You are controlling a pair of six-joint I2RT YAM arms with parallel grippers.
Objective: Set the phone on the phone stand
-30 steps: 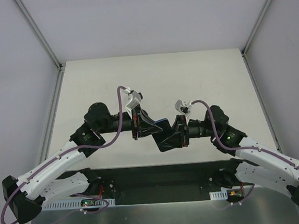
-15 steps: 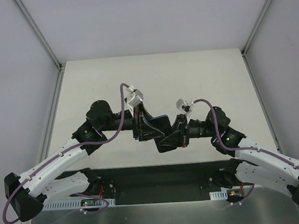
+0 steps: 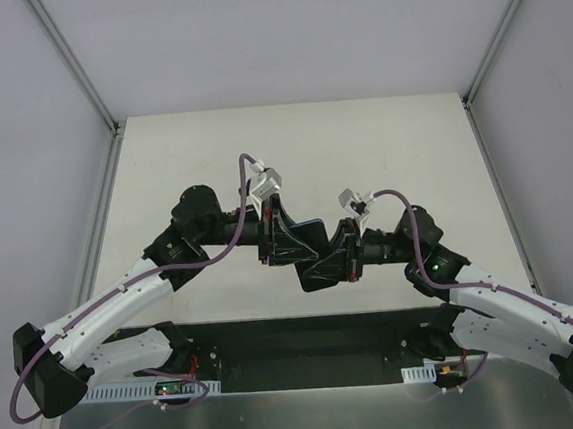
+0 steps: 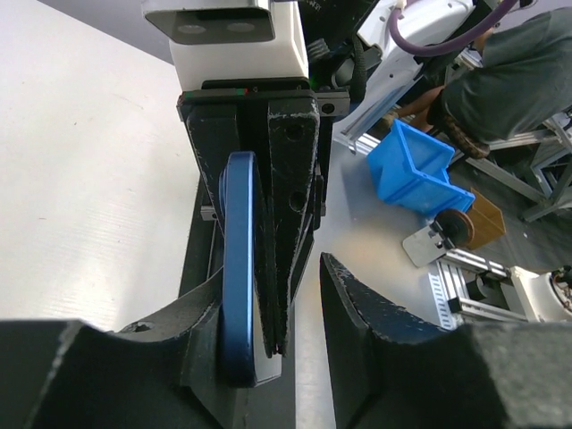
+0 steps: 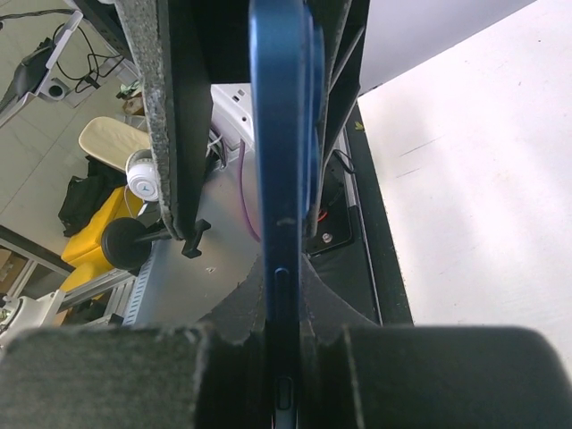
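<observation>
The phone, a thin slab with a blue edge, is held in mid-air above the table, edge-on to both wrist cameras. My right gripper is shut on it, both pads pressed flat against its faces. My left gripper faces it from the other side and stands open. The phone lies against that gripper's left finger, and a gap separates the right finger from it. From above, the left gripper and the right gripper overlap at mid-table. The phone stand is out of view.
The pale table is closed in by white walls on three sides. A black strip runs along its near edge between the arm bases. Beyond the table's edge are a blue bin and a seated person.
The left arm has shifted slightly right, with the two grippers about as close together as before. The right jaws have closed onto the phone, and the left jaws have gone from shut to open.
</observation>
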